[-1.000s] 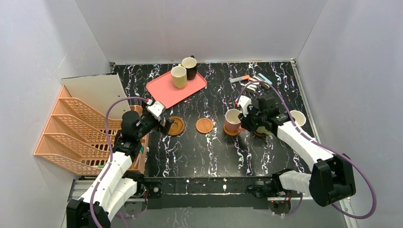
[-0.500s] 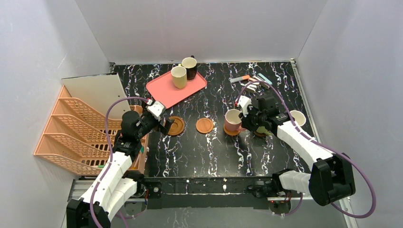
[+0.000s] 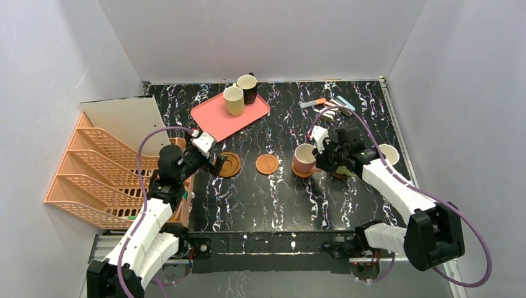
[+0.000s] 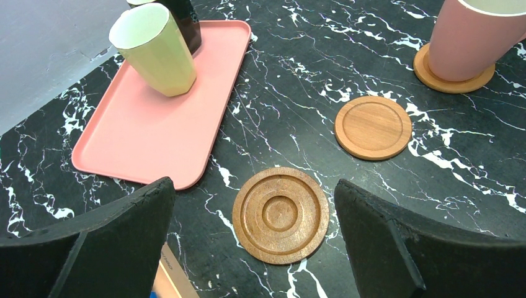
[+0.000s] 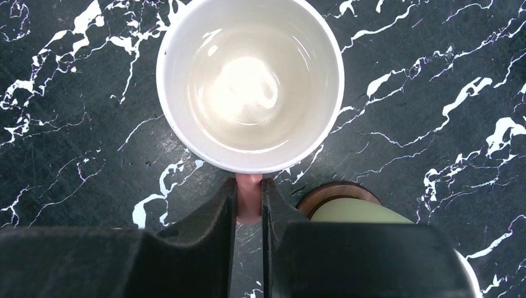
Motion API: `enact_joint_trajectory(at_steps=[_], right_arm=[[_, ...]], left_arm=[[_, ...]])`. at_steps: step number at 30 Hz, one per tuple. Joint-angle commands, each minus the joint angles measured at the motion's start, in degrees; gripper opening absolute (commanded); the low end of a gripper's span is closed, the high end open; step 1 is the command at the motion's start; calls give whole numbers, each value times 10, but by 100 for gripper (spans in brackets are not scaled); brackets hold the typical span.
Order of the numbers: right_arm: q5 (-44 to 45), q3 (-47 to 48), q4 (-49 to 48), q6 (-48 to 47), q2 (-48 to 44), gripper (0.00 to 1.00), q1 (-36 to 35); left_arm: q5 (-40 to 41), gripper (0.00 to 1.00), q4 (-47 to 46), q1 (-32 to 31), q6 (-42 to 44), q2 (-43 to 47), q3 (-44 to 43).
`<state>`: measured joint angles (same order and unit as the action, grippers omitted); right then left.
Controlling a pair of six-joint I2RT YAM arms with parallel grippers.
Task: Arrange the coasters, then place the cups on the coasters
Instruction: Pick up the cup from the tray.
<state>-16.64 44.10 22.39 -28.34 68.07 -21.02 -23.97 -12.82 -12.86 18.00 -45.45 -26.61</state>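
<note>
A pink cup [image 3: 303,156] [image 5: 250,84] stands on a coaster [image 3: 301,172] right of centre. My right gripper [image 3: 319,162] [image 5: 249,200] is shut on its pink handle [image 5: 249,208]. Close beside the right fingers, a green cup [image 5: 360,211] sits on a dark coaster [image 5: 329,189]. My left gripper [image 3: 215,162] [image 4: 253,205] hangs open over a ringed coaster [image 3: 229,164] [image 4: 281,214]. A plain coaster [image 3: 267,164] [image 4: 373,126] lies between the two. A yellow-green cup [image 3: 233,100] [image 4: 155,49] and a dark brown cup [image 3: 247,88] stand on the pink tray. A pale cup [image 3: 389,153] stands at the right.
The pink tray [image 3: 214,121] [image 4: 155,136] lies at the back left. An orange mesh file rack [image 3: 93,180] and a white board [image 3: 127,118] fill the left side. Pens and markers [image 3: 329,107] lie at the back right. White walls close in the table.
The right jaws have closed slightly onto the pink handle. Neither arm has shifted, and the cups and coasters stay where they were.
</note>
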Motion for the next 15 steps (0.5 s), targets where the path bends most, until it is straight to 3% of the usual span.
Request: enact_joint_trajectory(at_steps=[1, 6, 15], right_arm=[[2, 11, 2, 1, -19, 7, -1], [4, 10, 1, 1, -15, 13, -1], [4, 12, 2, 1, -25, 67, 0]], left_arm=[[-4, 98, -3, 2, 1, 4, 2], [-4, 98, -3, 2, 1, 4, 2], [-4, 98, -2, 2, 2, 4, 2]])
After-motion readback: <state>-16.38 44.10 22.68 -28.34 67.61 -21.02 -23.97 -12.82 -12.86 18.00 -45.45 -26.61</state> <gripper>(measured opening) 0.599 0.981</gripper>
